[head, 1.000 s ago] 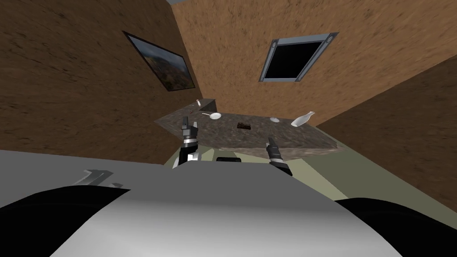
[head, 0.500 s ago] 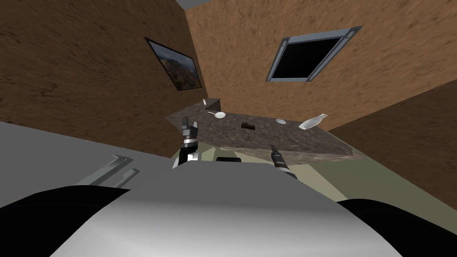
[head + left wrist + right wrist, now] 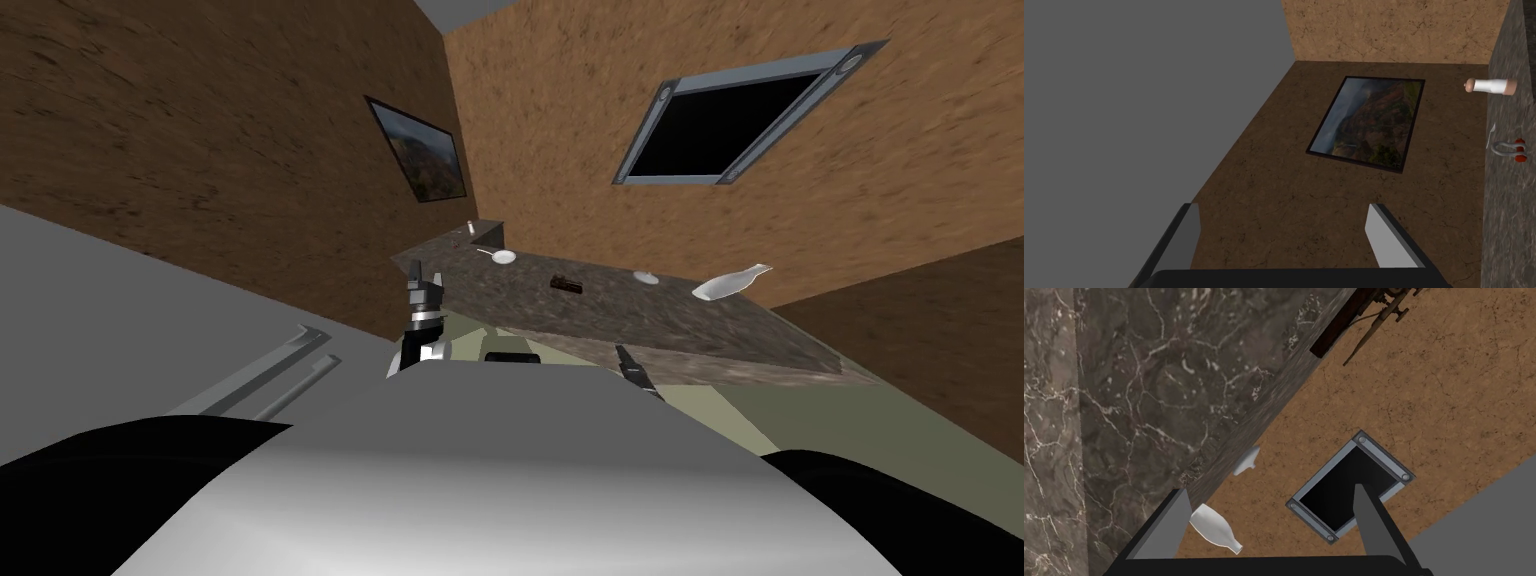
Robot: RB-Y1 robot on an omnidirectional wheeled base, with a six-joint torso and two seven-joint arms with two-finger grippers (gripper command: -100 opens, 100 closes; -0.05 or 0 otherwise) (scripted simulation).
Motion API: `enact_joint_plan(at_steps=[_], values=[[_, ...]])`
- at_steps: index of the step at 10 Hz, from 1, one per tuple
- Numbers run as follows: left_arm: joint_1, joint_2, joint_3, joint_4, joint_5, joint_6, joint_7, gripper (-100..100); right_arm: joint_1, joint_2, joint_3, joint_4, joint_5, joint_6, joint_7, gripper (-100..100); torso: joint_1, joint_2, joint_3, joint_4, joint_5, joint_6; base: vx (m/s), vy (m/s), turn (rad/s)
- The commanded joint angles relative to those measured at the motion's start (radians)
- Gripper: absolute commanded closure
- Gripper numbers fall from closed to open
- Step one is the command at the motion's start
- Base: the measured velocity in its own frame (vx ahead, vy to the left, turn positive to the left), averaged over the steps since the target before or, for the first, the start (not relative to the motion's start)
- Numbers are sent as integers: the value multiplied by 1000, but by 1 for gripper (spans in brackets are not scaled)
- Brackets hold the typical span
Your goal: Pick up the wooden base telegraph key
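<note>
The telegraph key [image 3: 565, 286] is a small dark brown block with metal parts, lying mid-way along the dark marble counter [image 3: 640, 320]. In the right wrist view the telegraph key [image 3: 1364, 318] sits at the counter's [image 3: 1149, 388] edge, far beyond my right gripper [image 3: 1270, 492], which is open and holds nothing. The right gripper [image 3: 626, 358] hangs low, before the counter's front edge. My left gripper [image 3: 420, 275] is raised at the counter's left end; seen from its wrist, the left gripper [image 3: 1284, 210] is open and empty.
A white bottle [image 3: 730, 285] lies on the counter right of the key, with a small white dish [image 3: 647, 277] between them. A white pan [image 3: 503, 257] and a pepper mill [image 3: 469, 229] are toward the far left corner. Brown walls surround the counter.
My head view has swung, so the counter and window now sit further right. The right gripper has dropped lower, closer to my chest. The left gripper has held its place.
</note>
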Motion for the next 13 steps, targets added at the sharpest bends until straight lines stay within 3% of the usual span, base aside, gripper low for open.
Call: enact_joint_plan(at_steps=[1, 3, 13], values=[[0, 0, 0, 0, 0, 0, 0, 0, 50, -10, -20, 12, 25, 14, 20, -100, 0, 0, 0, 0, 0, 0, -16, 58, 313], [0, 0, 0, 0, 0, 0, 0, 0, 119, -21, -38, 25, 47, 24, 39, -100, 0, 0, 0, 0, 0, 0, -10, 46, 223], [0, 0, 0, 0, 0, 0, 0, 0, 382, -89, -109, 101, 165, 68, 142, -100, -2, -3, -2, -1, -1, 0, 29, 33, 257]])
